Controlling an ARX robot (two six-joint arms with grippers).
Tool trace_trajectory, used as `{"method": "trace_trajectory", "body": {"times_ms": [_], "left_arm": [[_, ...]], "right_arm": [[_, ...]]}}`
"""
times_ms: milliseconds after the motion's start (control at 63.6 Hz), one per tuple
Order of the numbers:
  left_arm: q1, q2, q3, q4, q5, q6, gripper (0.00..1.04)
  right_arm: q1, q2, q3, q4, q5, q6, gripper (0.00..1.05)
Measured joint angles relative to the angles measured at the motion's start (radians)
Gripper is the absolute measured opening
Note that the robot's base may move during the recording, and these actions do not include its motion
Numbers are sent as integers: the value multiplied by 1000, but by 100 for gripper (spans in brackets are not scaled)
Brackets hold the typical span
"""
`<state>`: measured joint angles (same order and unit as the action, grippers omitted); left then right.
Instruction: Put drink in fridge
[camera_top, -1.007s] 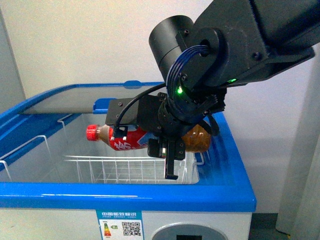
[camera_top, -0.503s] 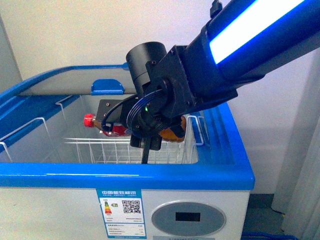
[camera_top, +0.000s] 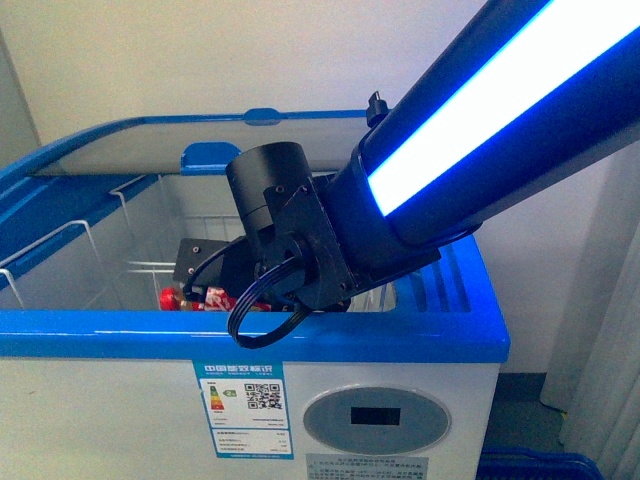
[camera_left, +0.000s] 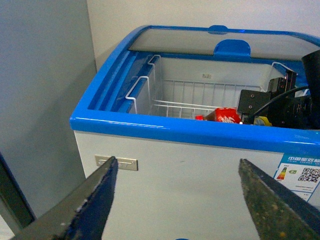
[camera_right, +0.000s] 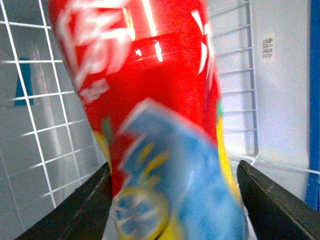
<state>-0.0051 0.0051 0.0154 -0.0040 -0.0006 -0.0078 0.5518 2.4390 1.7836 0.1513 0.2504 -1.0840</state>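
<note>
The fridge (camera_top: 250, 335) is a white chest cooler with a blue rim, and its opening is uncovered. My right arm reaches down into it. The drink (camera_top: 212, 299), with its red cap to the left, lies low inside behind the front rim. In the right wrist view the drink (camera_right: 150, 100) is blurred and fills the gap of my right gripper (camera_right: 175, 200), whose jaws are closed on it. The drink (camera_left: 225, 115) also shows in the left wrist view. My left gripper (camera_left: 177, 162) is open and empty, facing the fridge's (camera_left: 175, 131) white front wall.
White wire baskets (camera_left: 175, 97) hang inside the fridge. The glass lid (camera_top: 200, 150) with its blue handle (camera_top: 210, 157) is slid to the back. A grey cabinet (camera_left: 40, 100) stands left of the fridge. A blue basket (camera_top: 530, 465) sits on the floor at right.
My right arm has gone down and deeper into the fridge. The drink has dropped from above the wire basket to low behind the front rim.
</note>
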Motion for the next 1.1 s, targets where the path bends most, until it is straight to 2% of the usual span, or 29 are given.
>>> {"method": "trace_trajectory", "body": {"times_ms": [63, 126, 330, 425, 551, 661, 787, 818, 928, 1101], "left_arm": [[0, 0, 0, 0, 0, 0, 92], [0, 0, 0, 0, 0, 2, 98], [0, 0, 0, 0, 0, 2, 97], [0, 0, 0, 0, 0, 3, 97], [0, 0, 0, 0, 0, 3, 97], [0, 0, 0, 0, 0, 3, 97], [0, 0, 0, 0, 0, 3, 97], [0, 0, 0, 0, 0, 3, 97], [0, 0, 0, 0, 0, 3, 97], [0, 0, 0, 0, 0, 3, 97]], "right_arm": [[-1, -43, -25, 13, -13, 14, 90], [-2, -92, -44, 25, -27, 27, 99], [-34, -306, -129, 41, -47, 124, 97], [-67, -429, -194, 16, -44, 240, 97], [-124, -555, -261, -11, 48, 413, 97], [-195, -685, -328, -79, 186, 597, 97], [-309, -919, -480, -242, 316, 879, 97], [-340, -998, -541, -285, 330, 950, 97], [-396, -1203, -706, -360, 333, 1045, 97], [-424, -1585, -980, -510, 356, 1154, 97]]}}
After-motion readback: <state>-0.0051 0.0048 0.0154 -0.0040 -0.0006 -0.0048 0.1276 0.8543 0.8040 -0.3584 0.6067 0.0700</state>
